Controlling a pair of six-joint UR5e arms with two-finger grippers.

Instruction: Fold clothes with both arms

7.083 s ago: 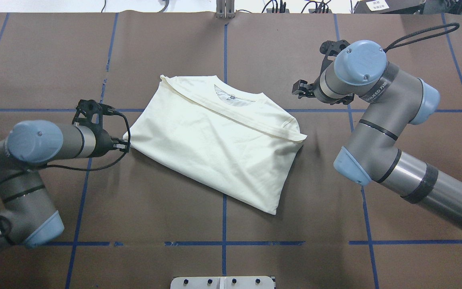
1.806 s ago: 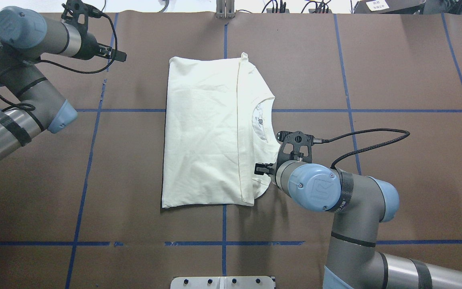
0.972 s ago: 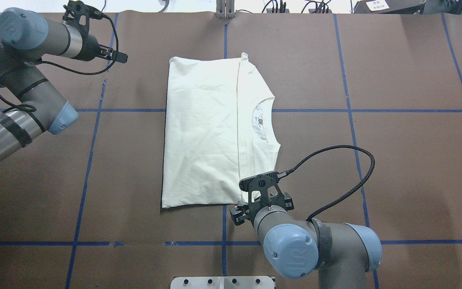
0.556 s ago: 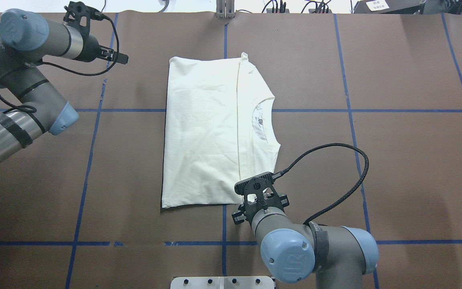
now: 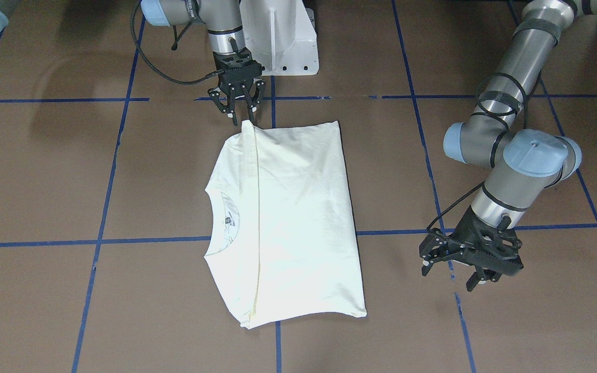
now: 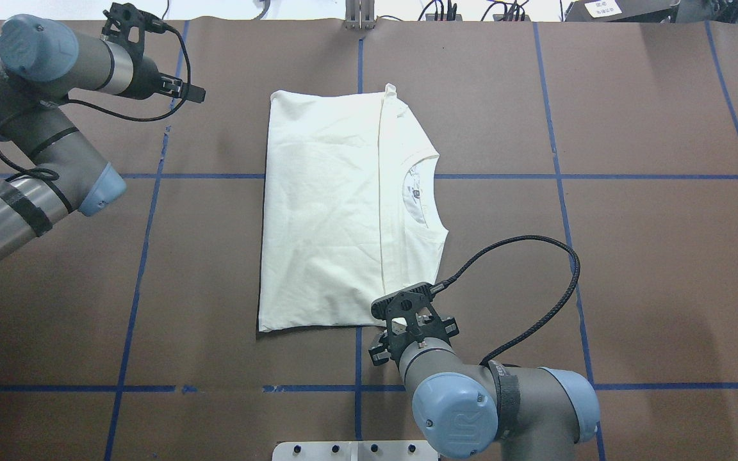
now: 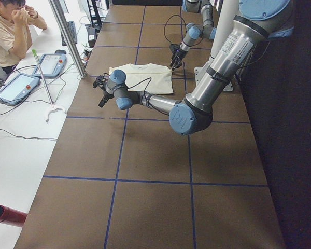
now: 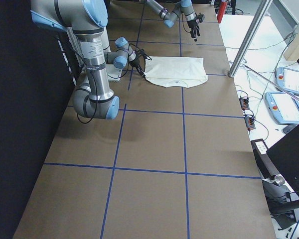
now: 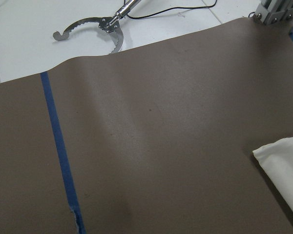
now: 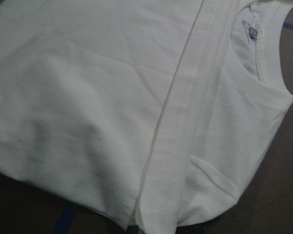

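The shirt lies folded at the centre of the table, plain cream side up, with its collar at 3 o'clock in the overhead view. A small dark tag sits inside the collar; its writing is too small to read. The right gripper stands at the shirt's 5 o'clock corner, jaws apart, astride the hem. The left gripper hangs at 10 o'clock, well apart from the shirt, jaws spread and holding nothing.

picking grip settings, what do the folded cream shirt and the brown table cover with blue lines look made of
Folded cream shirt: likely soft matte cotton knit, from stitched hems, banded collar and gentle creases. Brown table cover: seemingly matte paper-like sheet, its far edge wavy. Blue lines: probably tape, frayed in spots.
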